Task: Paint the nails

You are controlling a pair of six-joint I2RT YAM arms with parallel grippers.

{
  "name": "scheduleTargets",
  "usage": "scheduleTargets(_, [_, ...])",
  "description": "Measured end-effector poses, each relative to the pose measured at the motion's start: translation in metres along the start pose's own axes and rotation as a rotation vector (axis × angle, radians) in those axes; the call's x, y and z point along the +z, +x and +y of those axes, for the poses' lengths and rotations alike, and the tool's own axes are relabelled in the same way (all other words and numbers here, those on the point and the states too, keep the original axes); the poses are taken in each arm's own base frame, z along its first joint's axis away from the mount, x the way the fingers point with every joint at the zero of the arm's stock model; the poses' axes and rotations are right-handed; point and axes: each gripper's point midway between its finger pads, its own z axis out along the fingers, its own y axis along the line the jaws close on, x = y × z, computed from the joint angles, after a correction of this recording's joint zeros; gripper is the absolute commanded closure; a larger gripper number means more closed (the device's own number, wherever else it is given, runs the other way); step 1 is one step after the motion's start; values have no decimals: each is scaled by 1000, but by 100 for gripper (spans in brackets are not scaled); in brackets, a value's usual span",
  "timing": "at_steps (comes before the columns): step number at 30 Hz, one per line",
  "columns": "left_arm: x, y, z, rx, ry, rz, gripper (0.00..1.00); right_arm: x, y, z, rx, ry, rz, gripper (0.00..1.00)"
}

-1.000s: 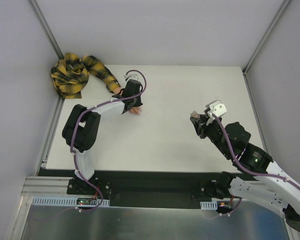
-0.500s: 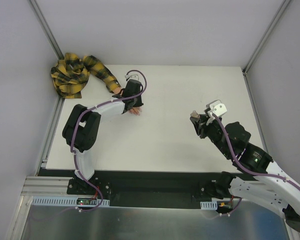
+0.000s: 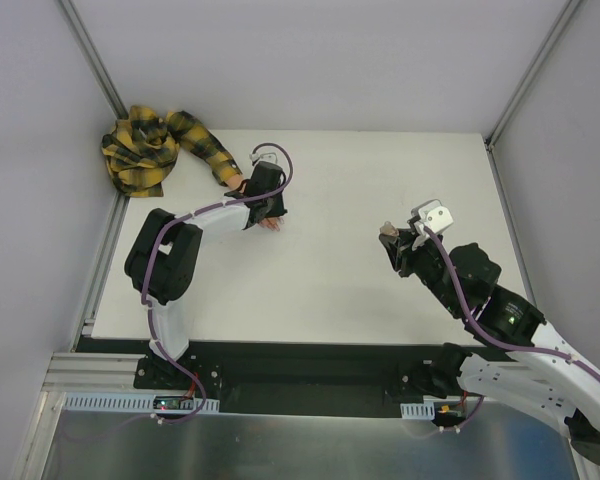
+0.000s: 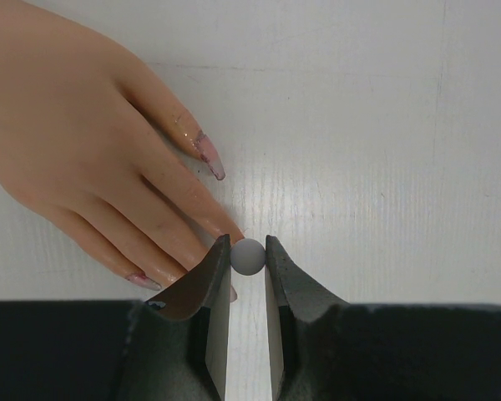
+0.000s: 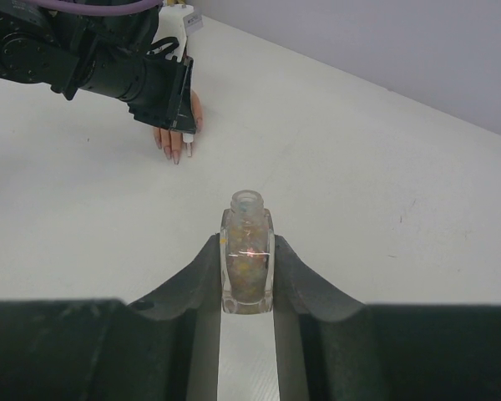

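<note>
The peach mannequin hand (image 4: 75,142) lies palm down on the white table, with its plaid sleeve (image 3: 195,135) running to the back left. Its pinkish nails show on one finger (image 4: 210,159) and another (image 4: 142,281). My left gripper (image 4: 248,249) hovers over the fingertips, shut on a small grey round knob (image 4: 248,258), apparently the brush handle seen end-on. The brush tip is hidden. In the top view this gripper (image 3: 267,210) covers most of the hand (image 3: 271,224). My right gripper (image 5: 248,241) is shut on the open glitter nail-polish bottle (image 5: 247,267), held upright at mid right (image 3: 389,231).
The bunched yellow-and-black plaid cloth (image 3: 140,150) lies in the back left corner. Grey walls with metal posts enclose the white table (image 3: 350,180) on three sides. From the right wrist view the left arm (image 5: 108,67) and the hand (image 5: 177,144) are far ahead.
The left gripper has shifted very slightly over the hand's fingers. The right arm and the bottle have not moved.
</note>
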Motion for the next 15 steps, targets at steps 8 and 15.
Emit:
scheduleTargets(8, [0,0,0,0,-3,-1,100,0,0,0,7,1,0,100])
scheduleTargets(15, [0,-1,1,1,-8,-5,100,0,0,0,11,0,1,100])
